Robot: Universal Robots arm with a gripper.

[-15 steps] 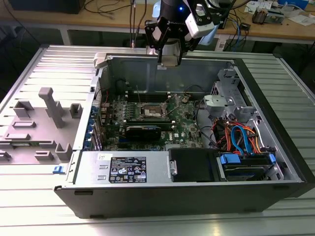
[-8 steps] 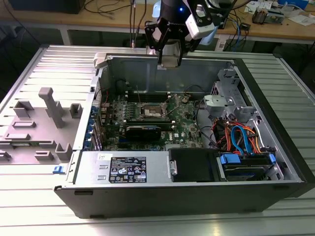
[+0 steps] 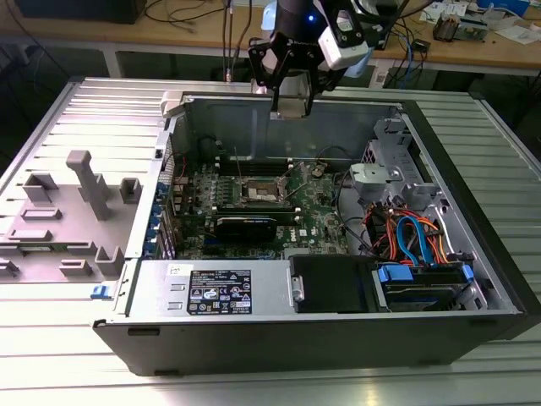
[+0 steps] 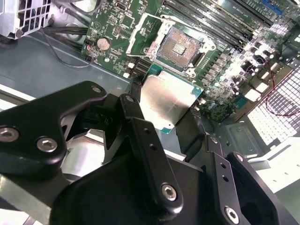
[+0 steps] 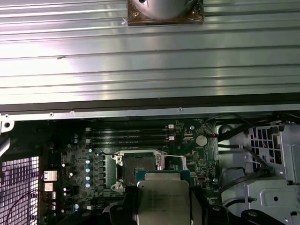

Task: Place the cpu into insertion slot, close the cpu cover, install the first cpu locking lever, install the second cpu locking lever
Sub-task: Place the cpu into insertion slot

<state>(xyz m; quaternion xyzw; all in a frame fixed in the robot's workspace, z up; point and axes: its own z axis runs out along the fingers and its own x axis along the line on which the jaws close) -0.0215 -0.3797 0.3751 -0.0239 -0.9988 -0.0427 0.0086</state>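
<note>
One claw (image 4: 165, 112) is gripping the single cpu (image 4: 172, 96), dull grey top, green edge; one open slot (image 4: 179, 45) is lying on the board (image 4: 117, 26) below.

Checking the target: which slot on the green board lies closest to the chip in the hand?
The insertion slot, the square silver-rimmed socket just beyond the cpu in the hand; the long black memory slots lie farther off.

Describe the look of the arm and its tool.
The arm is black at the wrist, with a small blue light and a white box mounted beside it. The tool is matt black: flat, rounded linkage bars joined by silvery screw heads, ending in two narrow fingers.
</note>
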